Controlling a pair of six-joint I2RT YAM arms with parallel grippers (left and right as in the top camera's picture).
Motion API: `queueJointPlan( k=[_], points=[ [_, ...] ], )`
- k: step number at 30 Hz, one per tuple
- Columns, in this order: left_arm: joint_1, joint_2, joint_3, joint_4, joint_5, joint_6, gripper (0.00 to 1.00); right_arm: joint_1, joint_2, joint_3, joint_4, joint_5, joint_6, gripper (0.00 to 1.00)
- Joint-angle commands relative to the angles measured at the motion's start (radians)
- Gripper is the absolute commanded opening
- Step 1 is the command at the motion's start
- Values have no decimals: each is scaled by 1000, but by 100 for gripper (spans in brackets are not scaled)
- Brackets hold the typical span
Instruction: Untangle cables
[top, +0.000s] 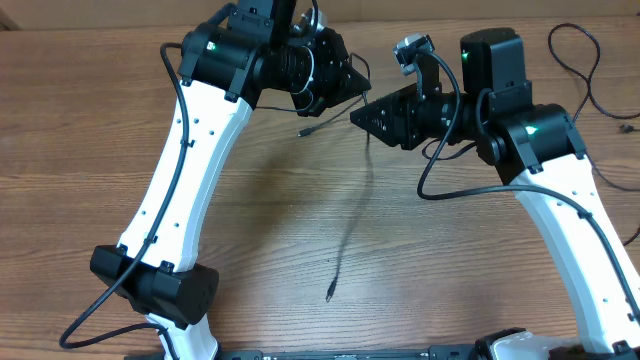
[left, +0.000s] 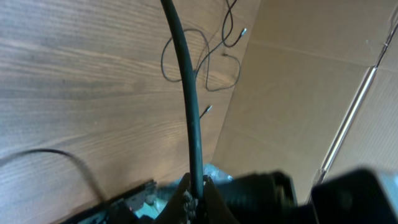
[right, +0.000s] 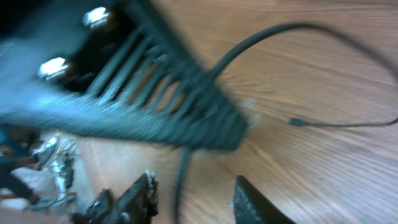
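Note:
My left gripper (top: 350, 86) is shut on a thin black cable (top: 351, 225) and holds it above the table. The cable hangs down and trails toward the front, ending in a small plug (top: 329, 293). In the left wrist view the cable (left: 189, 99) runs up from between the shut fingers (left: 196, 198). My right gripper (top: 363, 117) is just beside the left one. Its fingers (right: 194, 199) are open, with the cable (right: 181, 177) passing between them without touching. A short strand with a plug (top: 306, 132) sticks out below the left gripper.
More loose black cables lie at the table's far right (top: 590, 75); they also show as a tangle in the left wrist view (left: 200, 57). A cardboard wall (left: 298, 93) stands behind the table. The left gripper's body (right: 143, 102) fills the upper right wrist view.

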Motion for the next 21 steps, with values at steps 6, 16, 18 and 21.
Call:
queueJointPlan(
  k=[6,16,18,21],
  points=[
    [-4,-23,19,-7,14,-13,4,1,7,7,80,76,60,4],
    [46,-24,19,111,-37,451,29,-296,-16,41,122,156,457,4],
    [61,-24,19,129,-19,466,31,-350,-16,80,113,151,457,4],
    [77,-24,19,124,-22,515,33,-455,-16,195,72,152,457,4]
  ],
)
